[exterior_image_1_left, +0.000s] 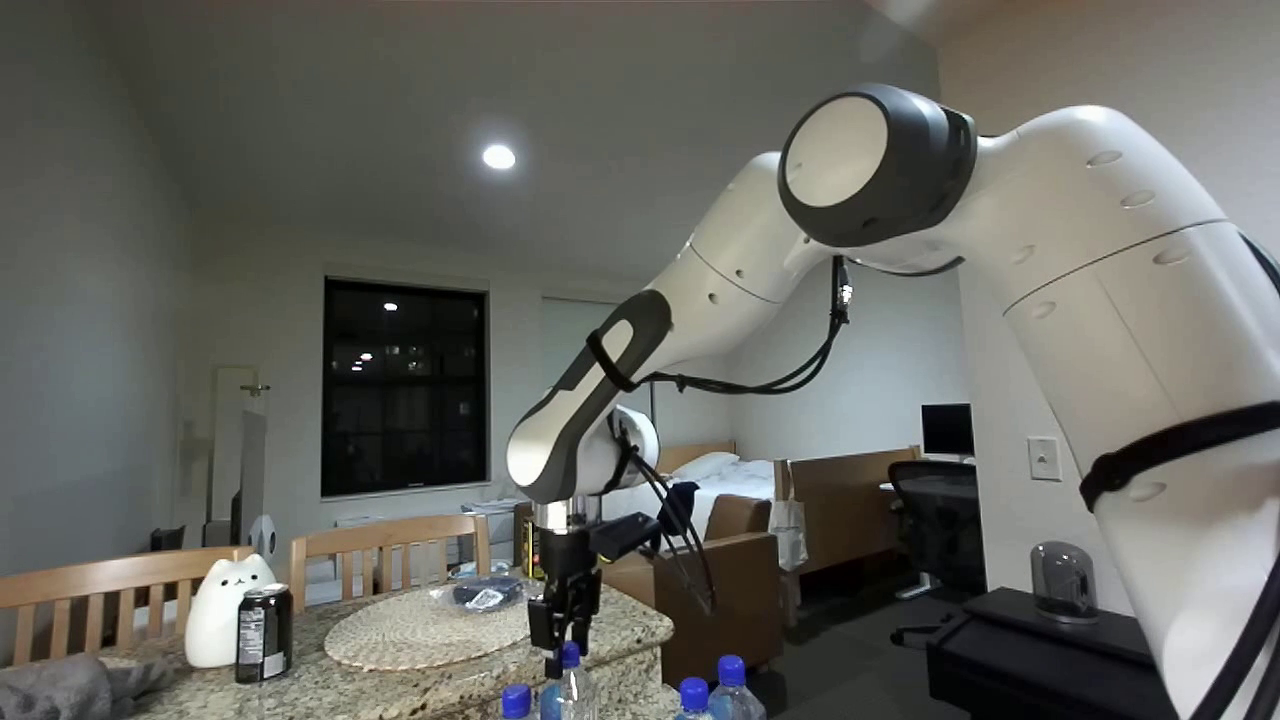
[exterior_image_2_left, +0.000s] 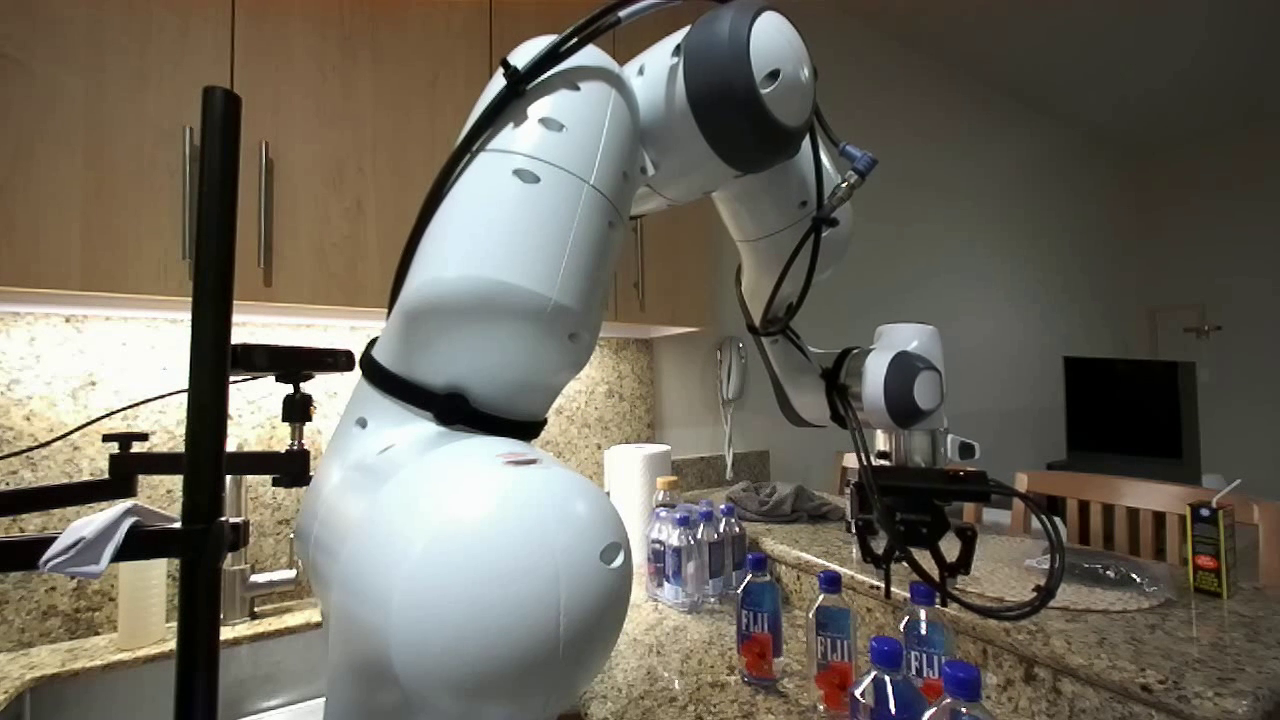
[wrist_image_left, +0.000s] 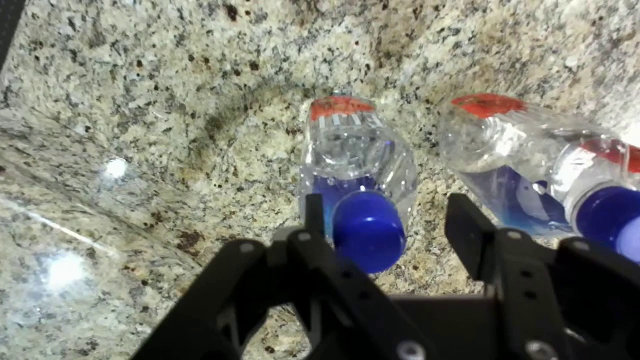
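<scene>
My gripper (wrist_image_left: 386, 215) is open, fingers pointing down, holding nothing. It also shows in both exterior views (exterior_image_1_left: 563, 645) (exterior_image_2_left: 916, 585). In the wrist view, the blue cap of a clear Fiji bottle (wrist_image_left: 369, 232) appears between the fingers, nearer the left finger. I cannot tell whether they touch. In an exterior view, a Fiji bottle (exterior_image_2_left: 925, 640) stands upright just under the fingertips. Another bottle (wrist_image_left: 525, 175) stands to the right of the right finger in the wrist view. Several more upright bottles (exterior_image_2_left: 760, 615) stand around on the lower granite counter (exterior_image_2_left: 660, 660).
A raised granite ledge (exterior_image_2_left: 1090, 640) runs beside the bottles. It bears a woven mat (exterior_image_1_left: 420, 630), a white cat figure (exterior_image_1_left: 215, 625), a black can (exterior_image_1_left: 264, 635), a carton (exterior_image_2_left: 1210, 550) and a grey cloth (exterior_image_2_left: 785, 502). Packed bottles (exterior_image_2_left: 683, 565) and a paper roll (exterior_image_2_left: 637, 490) stand farther back.
</scene>
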